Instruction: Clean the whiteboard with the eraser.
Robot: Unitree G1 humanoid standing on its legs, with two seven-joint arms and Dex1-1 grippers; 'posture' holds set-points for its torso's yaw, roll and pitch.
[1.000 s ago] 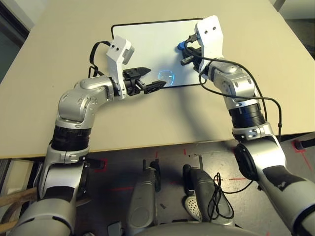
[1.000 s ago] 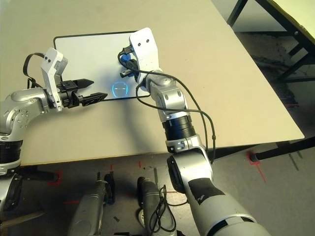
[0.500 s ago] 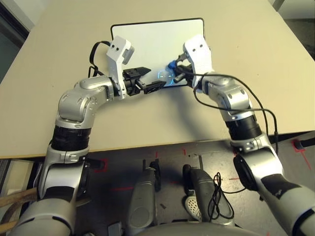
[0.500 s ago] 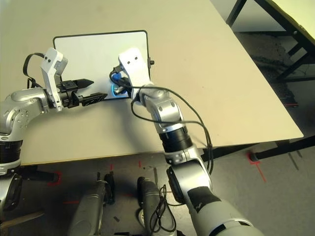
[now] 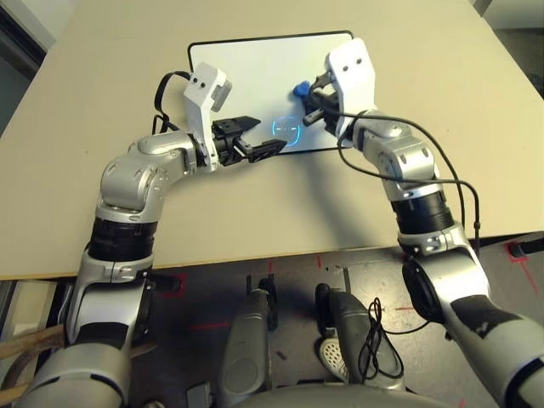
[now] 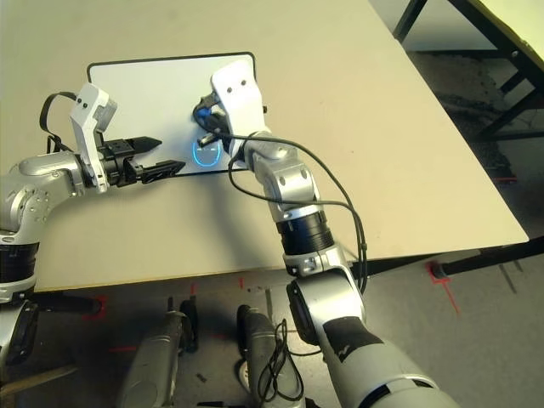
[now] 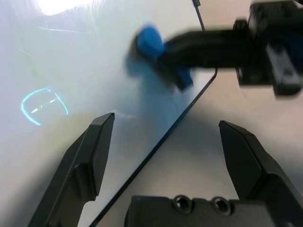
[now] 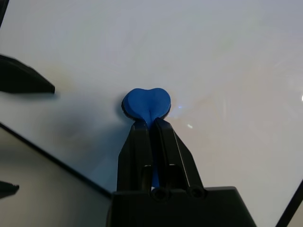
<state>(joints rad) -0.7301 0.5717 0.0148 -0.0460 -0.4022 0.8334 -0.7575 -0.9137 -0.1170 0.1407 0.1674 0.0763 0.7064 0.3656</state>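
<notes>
Wiping in progress: on the whiteboard (image 5: 255, 76), the right fingers (image 8: 150, 127) clench the eraser (image 8: 147, 103), apparently pressed to its right half, while the left fingers (image 7: 161, 123) stand parted over its near edge; the wiping is nearly done.

The large rectangular whiteboard with a white surface, thin black frame and rounded corners (image 5: 255, 72) lies flat at the upper centre of the left eye frame, its surface bearing faint smudges. The small bright blue oblong eraser with a rounded, notched end (image 8: 147, 103) is clenched in the right fingers against the board's right-hand part, right of the frame's centre line.
</notes>
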